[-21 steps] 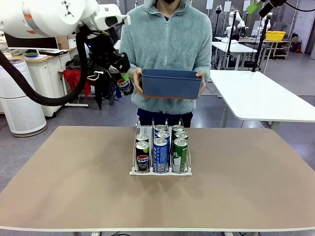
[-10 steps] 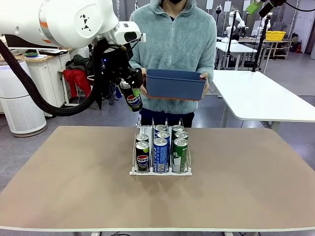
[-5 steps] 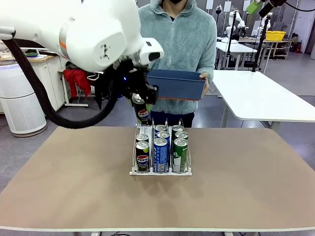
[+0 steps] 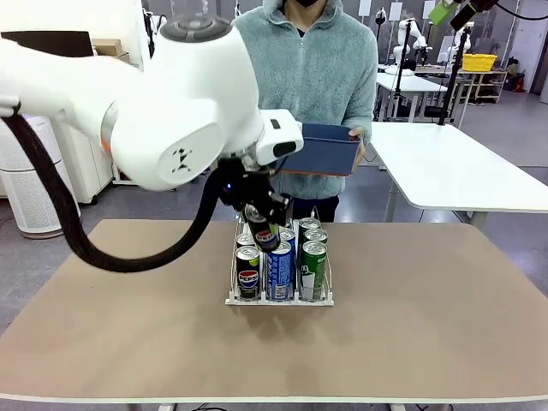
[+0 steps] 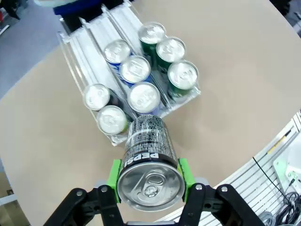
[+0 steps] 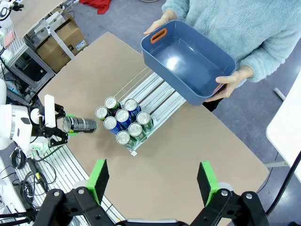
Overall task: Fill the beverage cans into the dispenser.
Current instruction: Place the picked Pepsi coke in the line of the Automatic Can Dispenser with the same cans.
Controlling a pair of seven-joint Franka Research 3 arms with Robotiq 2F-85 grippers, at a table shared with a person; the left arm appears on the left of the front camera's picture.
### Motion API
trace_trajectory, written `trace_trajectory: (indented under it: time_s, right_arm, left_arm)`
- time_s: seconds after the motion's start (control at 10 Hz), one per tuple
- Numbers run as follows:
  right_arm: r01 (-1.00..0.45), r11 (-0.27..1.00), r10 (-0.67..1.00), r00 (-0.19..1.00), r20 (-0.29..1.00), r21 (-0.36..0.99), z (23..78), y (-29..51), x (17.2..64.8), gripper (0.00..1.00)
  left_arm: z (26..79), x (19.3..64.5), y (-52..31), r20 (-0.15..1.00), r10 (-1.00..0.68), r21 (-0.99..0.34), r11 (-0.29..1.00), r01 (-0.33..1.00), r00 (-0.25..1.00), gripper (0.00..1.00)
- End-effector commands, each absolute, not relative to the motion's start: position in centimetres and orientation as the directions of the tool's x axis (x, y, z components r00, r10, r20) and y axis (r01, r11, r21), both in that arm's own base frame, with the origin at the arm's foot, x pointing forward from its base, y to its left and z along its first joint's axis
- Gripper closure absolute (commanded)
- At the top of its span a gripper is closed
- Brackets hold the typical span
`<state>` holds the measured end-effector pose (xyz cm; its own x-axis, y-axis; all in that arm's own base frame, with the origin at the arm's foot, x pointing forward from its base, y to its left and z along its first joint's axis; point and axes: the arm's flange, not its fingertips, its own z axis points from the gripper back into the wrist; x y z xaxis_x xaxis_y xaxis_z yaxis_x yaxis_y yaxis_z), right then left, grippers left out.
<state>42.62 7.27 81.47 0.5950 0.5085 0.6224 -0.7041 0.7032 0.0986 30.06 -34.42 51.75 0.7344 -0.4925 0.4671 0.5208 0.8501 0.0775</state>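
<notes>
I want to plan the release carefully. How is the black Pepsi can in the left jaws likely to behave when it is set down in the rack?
The black Pepsi can is tall and slim, so it may tip if released tilted. Its round, smooth side would probably roll if it falls flat. The dividers of the dispenser should help keep it upright. Its metal wall looks rigid between the green pads.

Grey floor (image 4: 505, 224), white side table (image 4: 454, 167)

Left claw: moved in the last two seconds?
Yes. The left claw, shut on a Pepsi can, came right and down, from beside the bin to above the dispenser.
</notes>
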Motion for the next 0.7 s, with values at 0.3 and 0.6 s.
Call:
trace_trajectory:
  time_s: [0.3,0.6]
  right_arm:
    - [-0.709,0.698,0.51,0.592,0.624,0.102,81.4,7.3,42.4,0.0]
    - [-0.709,0.698,0.51,0.592,0.624,0.102,81.4,7.3,42.4,0.0]
  left_arm:
    - [48.9,27.8,-30.1,0.441,-0.543,-0.031,0.787,0.617,0.715,0.42]
    - [47.1,28.6,-28.9,0.418,-0.556,-0.049,0.776,0.629,0.719,0.42]
